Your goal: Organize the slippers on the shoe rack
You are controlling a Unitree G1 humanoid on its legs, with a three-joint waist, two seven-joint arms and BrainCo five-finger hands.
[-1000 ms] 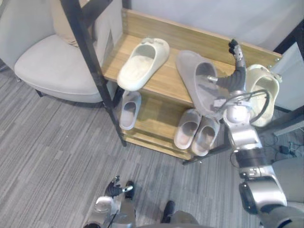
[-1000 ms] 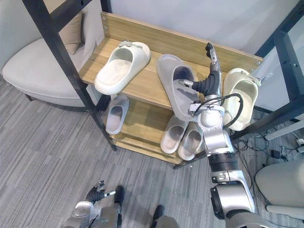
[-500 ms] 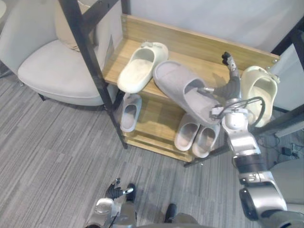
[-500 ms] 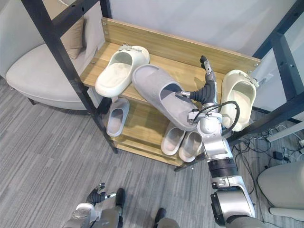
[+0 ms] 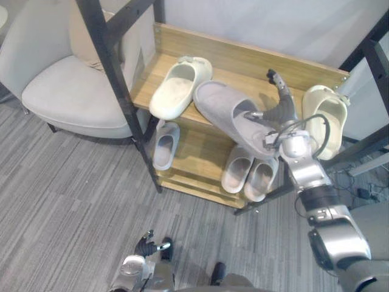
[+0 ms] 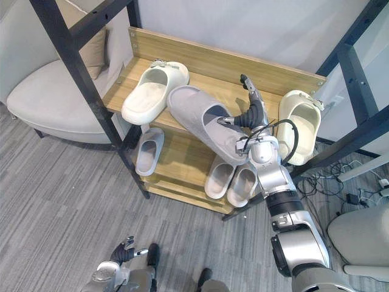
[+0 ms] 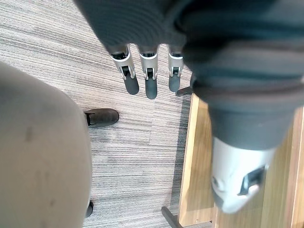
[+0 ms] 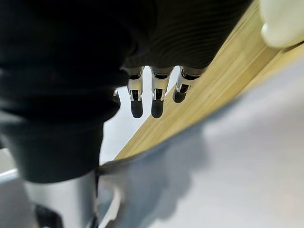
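- The large grey felt slipper (image 5: 230,114) lay slantwise on the top shelf of the light wooden shoe rack (image 5: 240,76), toe towards the rack's left and heel end jutting past the front edge.
- The right hand (image 5: 281,111) was at the slipper's heel. Its thumb reached into the opening and its fingers (image 8: 157,103) were straight, pointing at the back board and not curled round anything.
- A cream moulded clog slipper (image 5: 180,87) lay on the same shelf, just beside the grey slipper's toe on its left.
- A second cream clog (image 5: 326,117) sat tilted at the shelf's right end; its support could not be made out.
- On the lower shelf there was a single pale grey slipper (image 5: 165,143) at the left and a matching pair (image 5: 249,172) side by side at the right, below the grey slipper.
- A black metal frame post (image 5: 115,73) crossed in front of the rack's left end.
- The left hand (image 7: 150,86) hung low near the floor with relaxed, straight fingers and nothing in it.
- The floor was grey striped carpet (image 5: 67,201).
- A pale upholstered armchair (image 5: 67,85) stood left of the rack, and a plain light wall (image 5: 273,21) ran behind it.
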